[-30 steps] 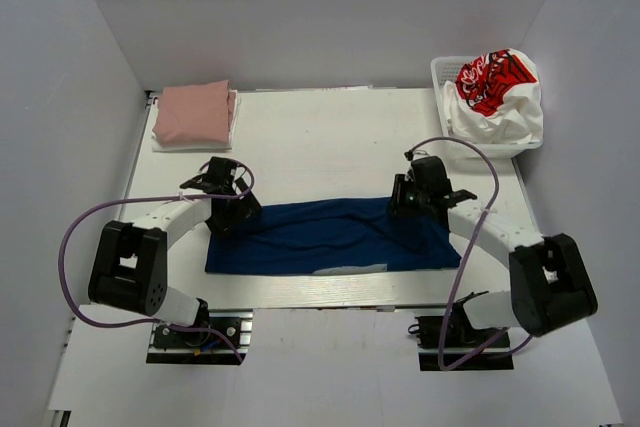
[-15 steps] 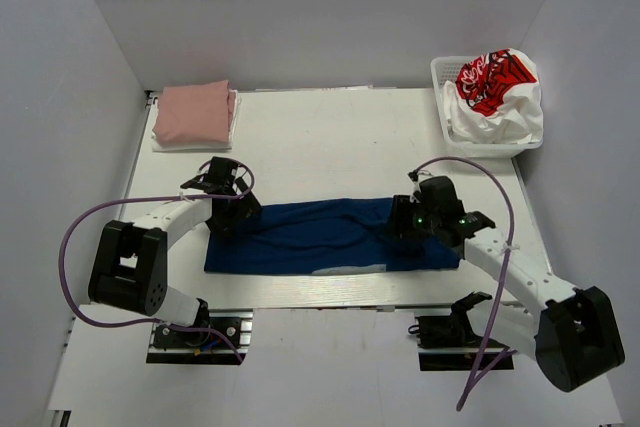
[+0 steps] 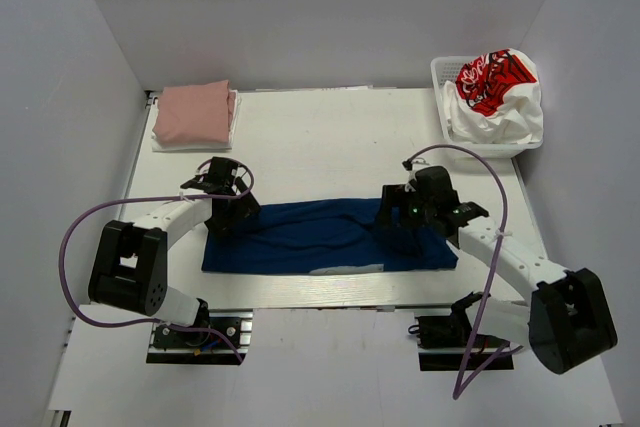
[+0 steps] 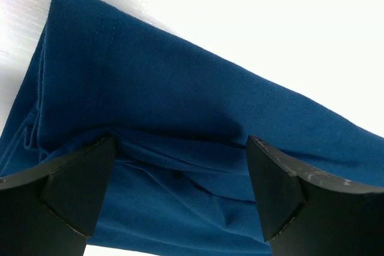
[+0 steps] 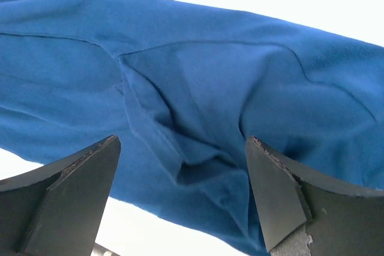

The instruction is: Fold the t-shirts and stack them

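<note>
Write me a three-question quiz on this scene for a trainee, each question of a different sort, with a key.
1. Fill in: the left gripper and the right gripper are both ___ over the navy t-shirt.
2. True or false: the dusty-pink t-shirt lies folded at the far left corner of the table.
3. What is in the white basket?
A. a white t-shirt with red print
B. a folded towel
C. nothing

Key: 1 open; 2 true; 3 A.
</note>
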You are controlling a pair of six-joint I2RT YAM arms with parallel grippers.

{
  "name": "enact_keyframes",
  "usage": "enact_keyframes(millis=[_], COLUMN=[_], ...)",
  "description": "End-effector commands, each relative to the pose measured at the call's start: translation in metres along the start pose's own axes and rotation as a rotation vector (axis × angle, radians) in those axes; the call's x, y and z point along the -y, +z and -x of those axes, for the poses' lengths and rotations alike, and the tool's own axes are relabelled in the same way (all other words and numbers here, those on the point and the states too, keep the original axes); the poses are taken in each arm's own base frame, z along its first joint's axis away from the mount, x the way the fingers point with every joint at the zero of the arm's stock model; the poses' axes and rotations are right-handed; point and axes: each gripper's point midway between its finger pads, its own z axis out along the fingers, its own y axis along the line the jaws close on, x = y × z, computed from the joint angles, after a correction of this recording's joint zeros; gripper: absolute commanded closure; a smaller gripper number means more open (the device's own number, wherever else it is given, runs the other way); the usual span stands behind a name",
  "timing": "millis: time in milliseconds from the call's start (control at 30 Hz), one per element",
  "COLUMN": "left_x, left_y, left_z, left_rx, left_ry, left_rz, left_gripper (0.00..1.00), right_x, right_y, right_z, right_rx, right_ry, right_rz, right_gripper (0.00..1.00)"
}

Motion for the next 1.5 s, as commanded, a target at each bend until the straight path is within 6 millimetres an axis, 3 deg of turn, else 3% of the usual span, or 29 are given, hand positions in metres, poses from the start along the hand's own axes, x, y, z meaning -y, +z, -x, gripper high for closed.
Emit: enact_keyframes(millis=[0, 67, 167, 300, 433, 500, 533, 633, 667, 733, 767, 867, 1000, 1133, 1167, 1200, 1300, 1333, 1367, 1400, 1467], left_x=[-0.015, -0.016, -0.016, -0.012, -0.01, -0.009, -0.01, -0.007, -0.004, -0.006, -0.006, -0.007, -0.004, -0.001, -0.001, -0.001, -0.003, -0.002, -0.005, -0.005, -0.005], left_y=[0.003, 0.002, 0.002, 0.0, -0.001, -0.002, 0.0, -0.002, -0.003, -0.003, -0.003, -0.006, -0.009, -0.011, -0.011, -0.011, -0.012, -0.014, -0.012, -0.012, -0.012], left_z=[0.0, -0.001, -0.001, 0.006, 0.01, 0.014, 0.013, 0.016, 0.019, 0.017, 0.017, 0.017, 0.021, 0.021, 0.021, 0.021, 0.02, 0.021, 0.018, 0.018, 0.018], left_rx=[0.012, 0.005, 0.005, 0.025, 0.039, 0.052, 0.045, 0.052, 0.059, 0.053, 0.052, 0.052, 0.065, 0.065, 0.065, 0.065, 0.059, 0.065, 0.059, 0.059, 0.059], left_ry=[0.013, 0.015, 0.015, 0.012, 0.011, 0.01, 0.011, 0.019, 0.018, 0.019, 0.03, 0.03, 0.036, 0.035, 0.035, 0.035, 0.036, 0.035, 0.036, 0.036, 0.036], left_rz=[0.062, 0.068, 0.069, 0.062, 0.063, 0.063, 0.07, 0.064, 0.056, 0.062, 0.063, 0.063, 0.05, 0.037, 0.037, 0.037, 0.044, 0.037, 0.044, 0.044, 0.044], left_gripper=[0.0, 0.0, 0.0, 0.0, 0.0, 0.0, 0.0, 0.0, 0.0, 0.0, 0.0, 0.0, 0.0, 0.0, 0.0, 0.0, 0.0, 0.0, 0.0, 0.0, 0.0], right_x=[-0.021, -0.025, -0.044, -0.059, -0.104, -0.116, -0.114, -0.097, -0.078, -0.06, -0.043, -0.03, -0.033, -0.014, -0.005, 0.009, 0.036, 0.041, 0.044, 0.044, 0.04], right_y=[0.007, 0.01, 0.012, 0.012, -0.022, -0.04, -0.042, -0.039, -0.031, -0.026, -0.023, -0.019, -0.009, 0.004, 0.01, 0.009, 0.009, 0.009, 0.008, 0.009, 0.009], right_z=[0.031, 0.03, 0.011, -0.043, -0.07, -0.068, -0.069, -0.047, -0.032, -0.028, -0.013, -0.006, -0.003, -0.006, -0.016, -0.013, -0.029, -0.037, -0.04, -0.044, -0.058], right_rx=[0.091, 0.072, 0.007, -0.173, -0.281, -0.268, -0.275, -0.179, -0.111, -0.104, -0.047, -0.041, -0.046, -0.065, -0.105, -0.083, -0.12, -0.13, -0.134, -0.138, -0.171], right_ry=[-0.079, -0.093, -0.096, -0.061, -0.101, -0.141, -0.142, -0.143, -0.142, -0.096, -0.085, -0.07, -0.085, -0.055, -0.031, -0.008, 0.057, 0.072, 0.089, 0.095, 0.097], right_rz=[0.096, 0.124, 0.23, 0.311, 0.497, 0.537, 0.515, 0.374, 0.245, 0.127, 0.006, -0.087, -0.079, -0.191, -0.241, -0.322, -0.456, -0.47, -0.466, -0.462, -0.413], right_gripper=[0.1, 0.1, 0.1, 0.1, 0.1, 0.1, 0.1, 0.1, 0.1, 0.1, 0.1, 0.1, 0.1, 0.1, 0.12, 0.18, 0.36, 0.46, 0.5, 0.5, 0.4])
